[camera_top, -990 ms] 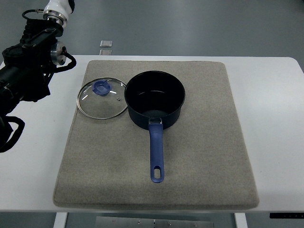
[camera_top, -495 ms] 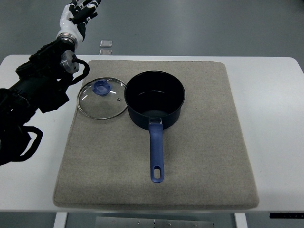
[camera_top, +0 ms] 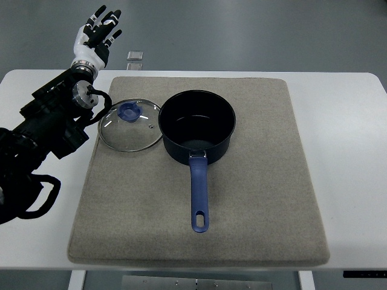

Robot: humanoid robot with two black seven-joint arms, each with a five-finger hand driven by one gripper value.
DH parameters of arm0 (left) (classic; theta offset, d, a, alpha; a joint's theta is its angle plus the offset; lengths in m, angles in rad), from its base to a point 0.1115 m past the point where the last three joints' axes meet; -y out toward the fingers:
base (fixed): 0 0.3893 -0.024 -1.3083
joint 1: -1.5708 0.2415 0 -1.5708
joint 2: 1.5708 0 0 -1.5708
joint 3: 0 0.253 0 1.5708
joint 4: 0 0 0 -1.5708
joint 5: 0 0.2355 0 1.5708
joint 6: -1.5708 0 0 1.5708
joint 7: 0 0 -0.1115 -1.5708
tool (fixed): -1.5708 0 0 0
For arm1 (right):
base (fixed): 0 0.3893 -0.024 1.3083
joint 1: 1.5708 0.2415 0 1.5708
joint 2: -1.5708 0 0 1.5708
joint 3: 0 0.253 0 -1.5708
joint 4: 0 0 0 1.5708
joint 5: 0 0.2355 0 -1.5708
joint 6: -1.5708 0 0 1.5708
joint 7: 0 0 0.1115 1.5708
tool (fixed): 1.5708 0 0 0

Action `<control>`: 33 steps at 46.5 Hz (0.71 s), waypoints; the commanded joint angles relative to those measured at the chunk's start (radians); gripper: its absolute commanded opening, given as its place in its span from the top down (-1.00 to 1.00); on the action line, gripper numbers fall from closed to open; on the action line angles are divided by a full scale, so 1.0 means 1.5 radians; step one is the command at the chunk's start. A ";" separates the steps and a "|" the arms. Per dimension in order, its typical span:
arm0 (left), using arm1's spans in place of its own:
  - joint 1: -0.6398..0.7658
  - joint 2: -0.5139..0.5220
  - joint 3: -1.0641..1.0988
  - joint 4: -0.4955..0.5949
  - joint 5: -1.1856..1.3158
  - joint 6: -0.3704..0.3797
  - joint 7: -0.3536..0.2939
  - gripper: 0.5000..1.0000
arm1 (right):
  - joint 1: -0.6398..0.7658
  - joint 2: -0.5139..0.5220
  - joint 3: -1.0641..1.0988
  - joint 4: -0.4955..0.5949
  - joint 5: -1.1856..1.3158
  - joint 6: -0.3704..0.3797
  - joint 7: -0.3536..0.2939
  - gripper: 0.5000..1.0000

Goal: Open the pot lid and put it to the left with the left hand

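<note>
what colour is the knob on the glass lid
Blue, on the lid left of the pot; seen in the top view.

The left arm (camera_top: 42, 130) is a bulky black build of blocky segments, with black cable loops hanging off it and a round silver metal joint near the wrist; the left hand (camera_top: 97, 37) is white, its slim fingers (camera_top: 113, 25) black-tipped
</note>
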 commanded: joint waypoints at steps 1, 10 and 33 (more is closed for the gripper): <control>0.004 0.000 -0.001 -0.002 0.000 0.001 -0.003 -0.68 | 0.000 0.000 0.000 0.000 0.000 0.000 0.000 -0.67; -0.002 0.002 -0.002 0.000 0.000 0.001 -0.004 -0.69 | 0.000 0.000 0.001 0.000 0.000 0.000 0.000 -0.67; -0.065 0.026 -0.004 0.001 0.000 0.007 -0.003 -0.68 | 0.000 0.000 0.000 0.000 0.000 0.000 0.000 -0.67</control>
